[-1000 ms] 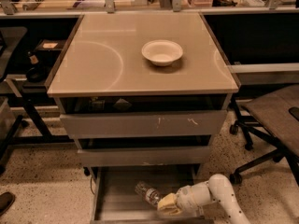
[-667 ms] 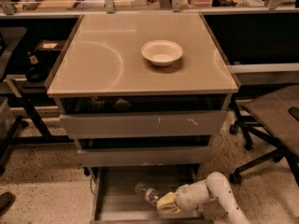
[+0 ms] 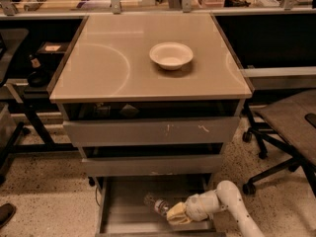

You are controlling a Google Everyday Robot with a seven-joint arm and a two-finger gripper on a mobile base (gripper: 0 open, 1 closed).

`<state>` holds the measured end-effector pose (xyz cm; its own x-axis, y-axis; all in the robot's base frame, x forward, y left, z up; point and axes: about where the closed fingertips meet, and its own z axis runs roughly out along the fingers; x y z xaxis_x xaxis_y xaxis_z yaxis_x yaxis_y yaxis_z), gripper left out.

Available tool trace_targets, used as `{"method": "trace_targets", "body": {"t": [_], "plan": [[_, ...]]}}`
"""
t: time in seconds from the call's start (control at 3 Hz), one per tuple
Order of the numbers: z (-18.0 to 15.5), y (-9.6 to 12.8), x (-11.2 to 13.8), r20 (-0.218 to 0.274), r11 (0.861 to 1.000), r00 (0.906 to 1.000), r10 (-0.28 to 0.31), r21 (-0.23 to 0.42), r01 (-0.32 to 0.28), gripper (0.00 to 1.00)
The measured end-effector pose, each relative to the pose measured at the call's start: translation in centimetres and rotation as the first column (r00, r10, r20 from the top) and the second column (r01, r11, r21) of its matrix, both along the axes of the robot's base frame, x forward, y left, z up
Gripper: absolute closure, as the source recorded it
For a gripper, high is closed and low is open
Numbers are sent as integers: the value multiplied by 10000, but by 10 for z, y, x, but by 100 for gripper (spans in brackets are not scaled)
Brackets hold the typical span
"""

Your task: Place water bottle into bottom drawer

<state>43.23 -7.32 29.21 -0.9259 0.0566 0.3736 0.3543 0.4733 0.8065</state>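
Water bottle [image 3: 157, 205] is down inside the bottom drawer [image 3: 124, 217], lying at a slant over the grey floor, one end toward the back left, the other running straight into the gripper [image 3: 176, 214]. The gripper sits low in the drawer, right of centre and near the front, with the white arm [image 3: 232, 201] curving in from the right over the drawer's side. It's touching the bottle, but you can't tell from here whether it's clamped on or has already let go, and you can't tell whether the bottle rests on the floor or hangs just above it.

So watch the release. If the bottle is held off the floor when you open up, it's round and ribbed. My read is it could roll or bounce toward the front lip. If you pull out before the grip is truly off, you'll likely drag it with you and tip it over the drawer's edge onto the floor.

Mind the way out too. The middle drawer front [image 3: 148, 165] hangs close above the back of the tray, and the arm is close to the right side wall. Lift steeply or swing wide and you could clip either one. White bowl [image 3: 171, 55] up on the cabinet top [image 3: 103, 68] is well apart. No worry there.
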Motion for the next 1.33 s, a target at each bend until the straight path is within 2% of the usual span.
{"method": "trace_targets", "body": {"t": [0.67, 1.33], "plan": [[-26, 3, 16, -171, 9997, 9997, 192, -176, -195, 100], [-50, 8, 21, -217, 9986, 9990, 380, 386, -372, 100]]}}
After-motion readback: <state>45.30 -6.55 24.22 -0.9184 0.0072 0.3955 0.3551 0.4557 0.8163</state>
